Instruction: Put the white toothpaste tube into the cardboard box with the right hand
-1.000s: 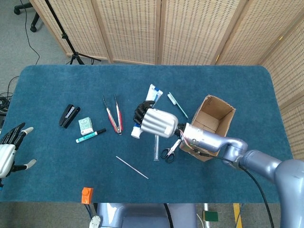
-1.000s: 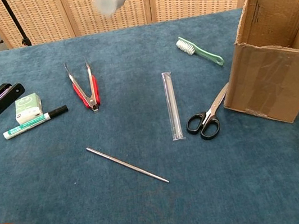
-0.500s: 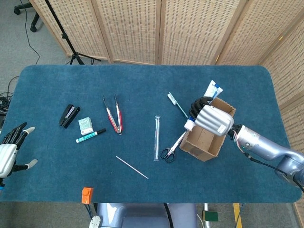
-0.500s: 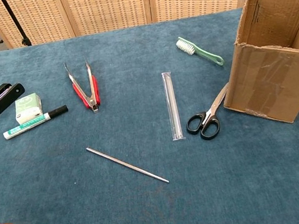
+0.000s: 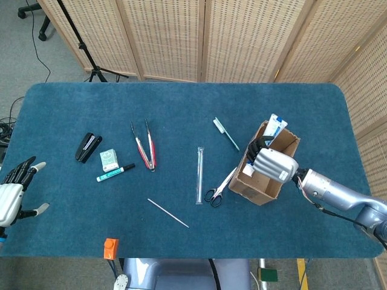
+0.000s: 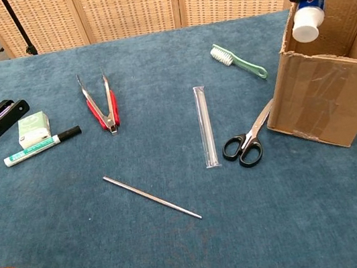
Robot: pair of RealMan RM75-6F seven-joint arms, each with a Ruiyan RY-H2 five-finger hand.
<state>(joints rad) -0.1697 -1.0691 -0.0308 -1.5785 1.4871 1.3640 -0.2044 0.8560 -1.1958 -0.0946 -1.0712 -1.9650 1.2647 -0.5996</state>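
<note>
From where I stood, the right hand (image 5: 275, 164) had carried the white toothpaste tube (image 5: 275, 126) down and a little inward since half a second before, so its cap (image 6: 305, 24), which had hung above the near-left corner of the cardboard box (image 5: 279, 184), now sat just below the rim line inside the opening. The hand was still clenched round the tube, which stood tilted, its flat tail pointing up toward one o'clock in the head view and the cap toward seven.

To finish well, I judged the hand should sink a touch further toward the box's middle before loosening, since the cap was close to the near-left wall and could catch on it. The scissors (image 6: 247, 145) lay touching the box at its eight o'clock side, and the toothbrush (image 6: 238, 61) at ten o'clock.

The left hand (image 5: 13, 192) rested idle at the table's far left, fingers spread, holding nothing.
</note>
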